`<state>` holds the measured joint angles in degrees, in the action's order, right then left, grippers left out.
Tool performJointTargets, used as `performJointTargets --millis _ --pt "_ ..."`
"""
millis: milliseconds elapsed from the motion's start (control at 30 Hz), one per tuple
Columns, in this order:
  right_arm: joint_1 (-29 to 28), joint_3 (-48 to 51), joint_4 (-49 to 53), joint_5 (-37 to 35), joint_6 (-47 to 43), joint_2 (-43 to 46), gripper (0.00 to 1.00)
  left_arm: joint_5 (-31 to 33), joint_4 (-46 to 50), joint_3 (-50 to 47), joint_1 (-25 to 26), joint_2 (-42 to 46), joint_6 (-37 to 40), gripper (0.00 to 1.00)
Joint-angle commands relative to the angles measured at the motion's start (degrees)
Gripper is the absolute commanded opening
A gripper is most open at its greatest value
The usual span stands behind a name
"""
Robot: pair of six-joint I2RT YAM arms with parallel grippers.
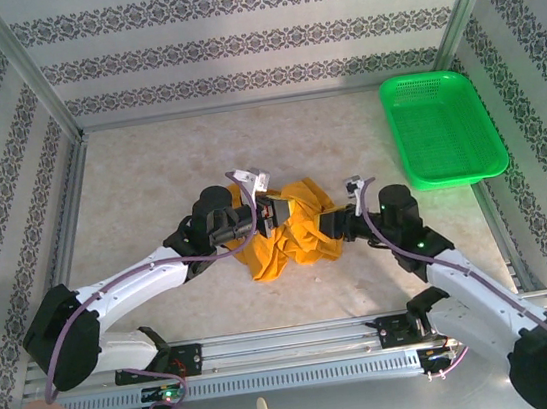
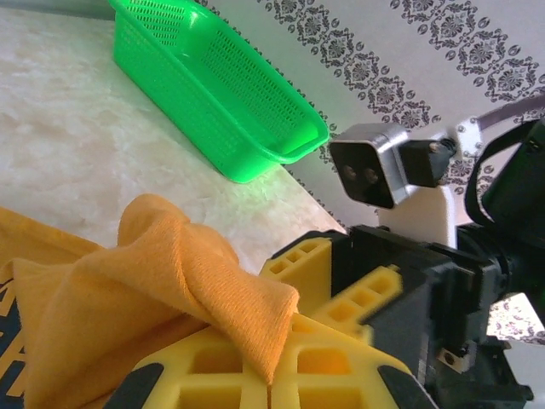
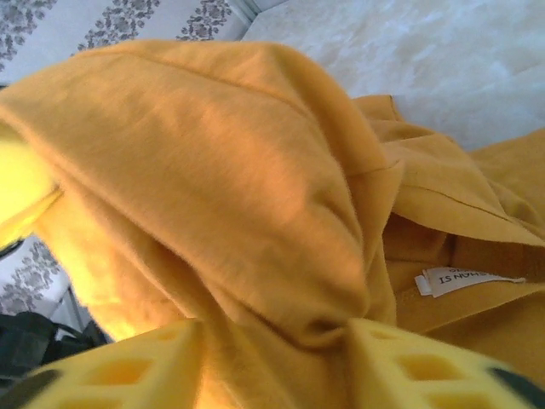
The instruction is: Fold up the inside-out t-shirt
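Left gripper (image 1: 272, 212) clamped tight on a soft knit fold at the 9 o'clock edge of the inside-out t-shirt (image 1: 298, 239). right gripper (image 1: 329, 225) is closing on a thick bunch at its 3 o'clock edge. Shirt is mustard-orange cotton, a crumpled heap mid-way across the marbled beige table (image 1: 149, 180). Small white label (image 3: 464, 279) lies flat on a seam. Green basket (image 1: 449, 179), rectangular perforated plastic, sits at the shirt's 2 o'clock, mesh floor fully visible.

Bright, even light falls from overhead. It leaves the pale table (image 1: 139, 182) a little washed out and casts only soft, faint shadows. Close to the right wrist lens the inside-out t-shirt (image 3: 213, 170) goes blurry and glows warm orange, though its label (image 3: 464, 281) farther off is fairly crisp. The green basket (image 2: 213, 94) looks sharp and free of glare.
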<state>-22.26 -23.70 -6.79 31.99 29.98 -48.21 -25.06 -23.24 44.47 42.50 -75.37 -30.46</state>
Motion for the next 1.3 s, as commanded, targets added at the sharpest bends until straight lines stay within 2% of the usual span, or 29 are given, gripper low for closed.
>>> performJointTargets --millis 0,33,67,233,367,400,567,667,800,967,1100,1267 --pt "0.77 -2.97 -3.47 -0.22 -0.92 -1.48 0.17 -1.51 -3.57 -0.23 -0.98 1.25 -1.22 0.0" --pt "1.43 -3.36 -3.83 0.8 -0.65 -1.75 0.03 -1.57 -3.78 -0.76 -1.19 1.52 -1.42 0.0" --pt "2.14 -3.88 -3.85 2.02 -0.29 -1.8 0.0 -1.36 -3.92 -1.11 -1.44 1.84 -1.53 0.0" --pt "5.29 -6.86 -3.54 11.83 1.77 0.66 0.0 1.33 -4.49 -5.11 -4.9 4.15 -2.86 0.0" --pt "5.5 -9.4 -5.47 21.83 5.19 1.33 0.0 3.01 -4.45 -7.15 -8.9 4.27 -3.73 0.01" --pt "5.4 -9.64 -6.8 23.74 6.19 1.2 0.0 3.1 -4.37 -7.07 -9.41 3.78 -3.73 0.07" --pt "4.16 -9.87 -13.82 27.45 11.17 -0.84 0.0 2.22 -0.05 -3.33 -10.33 0.39 -2.26 0.53" --pt "4.46 -9.87 -14.81 26.44 11.51 -1.32 0.0 2.81 3.05 -2.11 -10.33 1.9 -1.62 0.63" --pt "5.01 -9.86 -15.71 25.73 12.03 -2.3 0.0 3.85 4.64 -3.49 -9.28 7.55 -2.32 0.64" --pt "5.78 -9.39 -15.78 24.34 12.02 -3.29 0.0 7.36 9.43 -2.45 -1.9 11.47 0.36 0.59" --pt "6.4 -8.86 -15.81 23.24 12.21 -3.41 0.0 12.78 11.77 -0.73 4.67 9.53 2.95 0.59" --pt "6.93 -8.21 -15.73 22.43 12.43 -2.86 0.0 19.21 13.09 1.06 10.04 5.09 5.64 0.59"
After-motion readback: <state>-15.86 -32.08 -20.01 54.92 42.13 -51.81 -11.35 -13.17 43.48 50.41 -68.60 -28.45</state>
